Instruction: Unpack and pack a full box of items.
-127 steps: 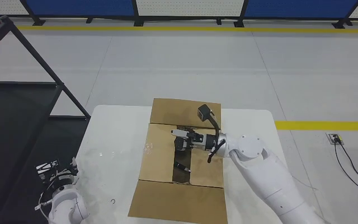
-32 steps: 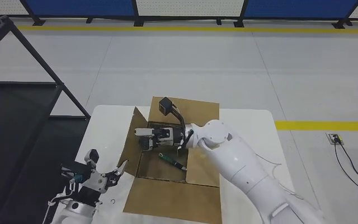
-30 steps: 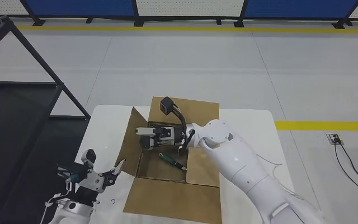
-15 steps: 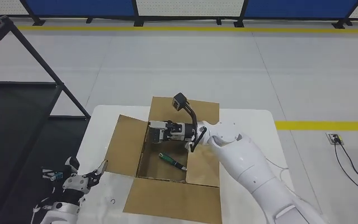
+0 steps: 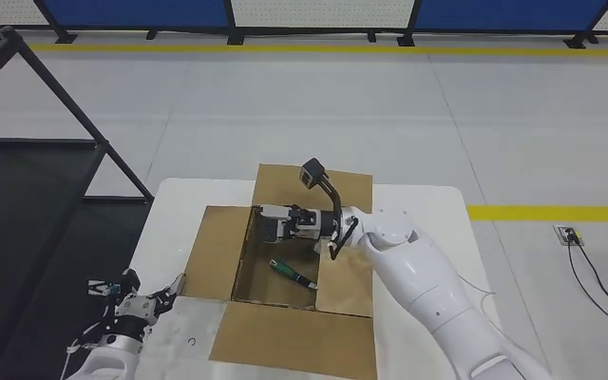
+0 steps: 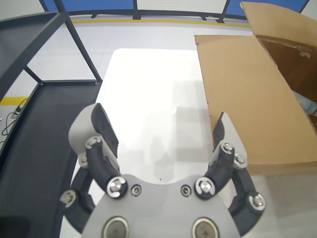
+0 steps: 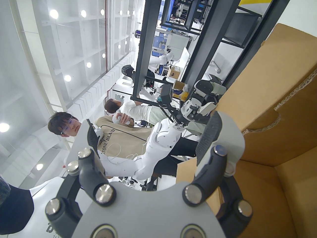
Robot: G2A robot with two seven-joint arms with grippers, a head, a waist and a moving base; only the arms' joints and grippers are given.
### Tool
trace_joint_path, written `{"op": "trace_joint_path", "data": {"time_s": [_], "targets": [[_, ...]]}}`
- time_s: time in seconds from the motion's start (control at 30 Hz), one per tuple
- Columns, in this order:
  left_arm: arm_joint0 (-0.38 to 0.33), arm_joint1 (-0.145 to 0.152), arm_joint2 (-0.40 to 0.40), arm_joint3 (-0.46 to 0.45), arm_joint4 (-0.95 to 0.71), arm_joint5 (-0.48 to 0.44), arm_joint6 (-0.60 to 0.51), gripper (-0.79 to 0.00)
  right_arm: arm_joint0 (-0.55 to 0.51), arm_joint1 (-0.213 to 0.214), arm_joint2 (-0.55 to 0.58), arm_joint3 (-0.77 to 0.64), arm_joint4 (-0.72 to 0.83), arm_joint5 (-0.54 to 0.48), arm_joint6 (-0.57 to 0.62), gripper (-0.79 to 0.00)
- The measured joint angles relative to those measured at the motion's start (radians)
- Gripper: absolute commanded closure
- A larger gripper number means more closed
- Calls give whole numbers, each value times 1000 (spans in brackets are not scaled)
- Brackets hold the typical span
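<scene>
The cardboard box (image 5: 255,285) stands open in the middle of the white table, three flaps spread out and the right one folded in. The left flap (image 5: 214,252) lies flat, and it shows too in the left wrist view (image 6: 247,100). A green and black item (image 5: 292,275) lies on the box floor; the end of a bottle (image 6: 305,104) shows inside. My right gripper (image 5: 262,219) hangs open and empty over the box's far left corner, one finger (image 7: 213,134) close to a cardboard edge (image 7: 284,75). My left gripper (image 5: 142,302) is open and empty, low at the table's front left, beside the left flap.
A black metal rack (image 5: 47,237) stands just left of the table (image 5: 176,214). A small ring (image 5: 191,342) lies on the table near the front flap (image 5: 294,337). Bare table lies left of the box (image 6: 148,87).
The left flap went from standing up to lying flat. My right gripper drew back right toward the box's far corner. My left gripper pulled away toward the table's front left edge.
</scene>
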Motion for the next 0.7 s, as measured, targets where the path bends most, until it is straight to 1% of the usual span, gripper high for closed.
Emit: {"op": "trace_joint_path", "data": {"time_s": [0.27, 0.7], "targets": [[-14, 1, 24, 19, 8, -11, -16, -785, -24, 10, 26, -31, -19, 10, 0, -785], [-21, 3, 57, 13, 25, -8, -23, -785, -59, 22, 57, -73, -46, 28, -1, -785]]}}
